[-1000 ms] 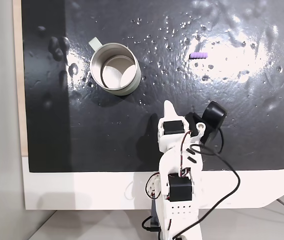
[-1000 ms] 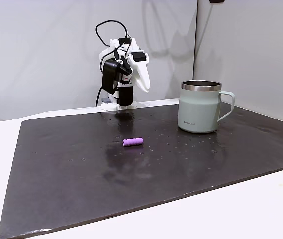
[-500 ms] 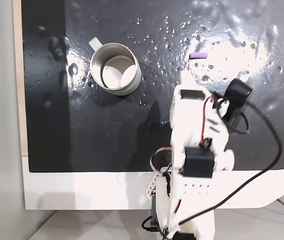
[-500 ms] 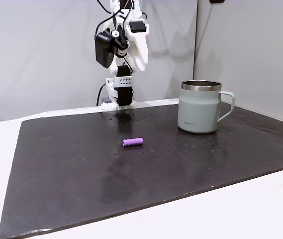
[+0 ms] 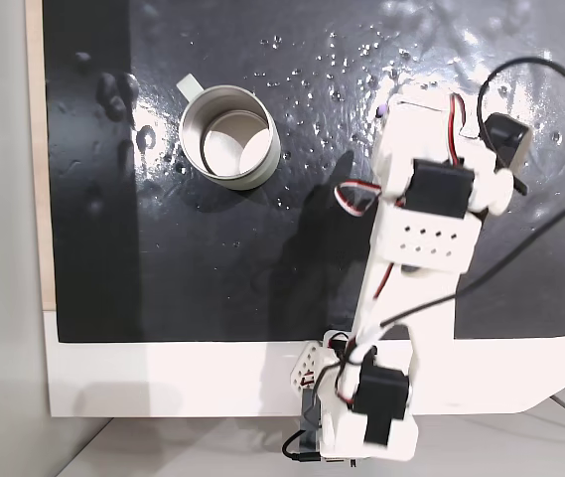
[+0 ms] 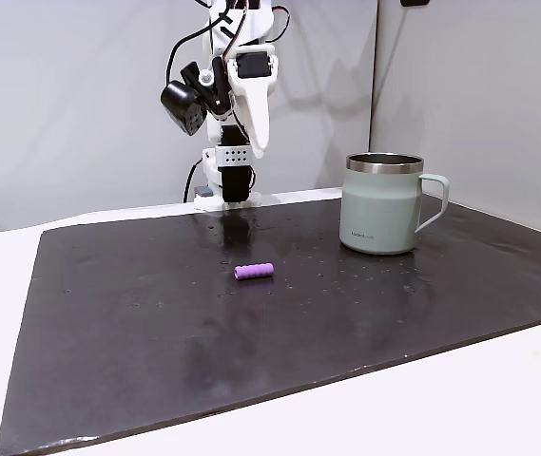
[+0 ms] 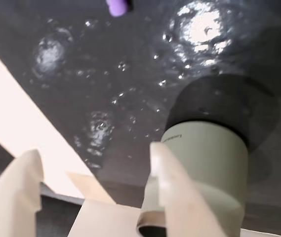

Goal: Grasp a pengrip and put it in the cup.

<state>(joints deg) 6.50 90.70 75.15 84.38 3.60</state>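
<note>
High above the mat (image 6: 108, 313) I see my gripper (image 7: 93, 153) with jaws apart, holding nothing; the pengrip (image 6: 254, 272) lies well left of the cup (image 6: 382, 204).

One camera looks straight down, one level frontally, one from the wrist.

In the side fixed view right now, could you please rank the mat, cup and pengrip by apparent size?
1. Mat
2. Cup
3. Pengrip

The gaps are wide enough that distance from the camera does not blur the order.
</note>
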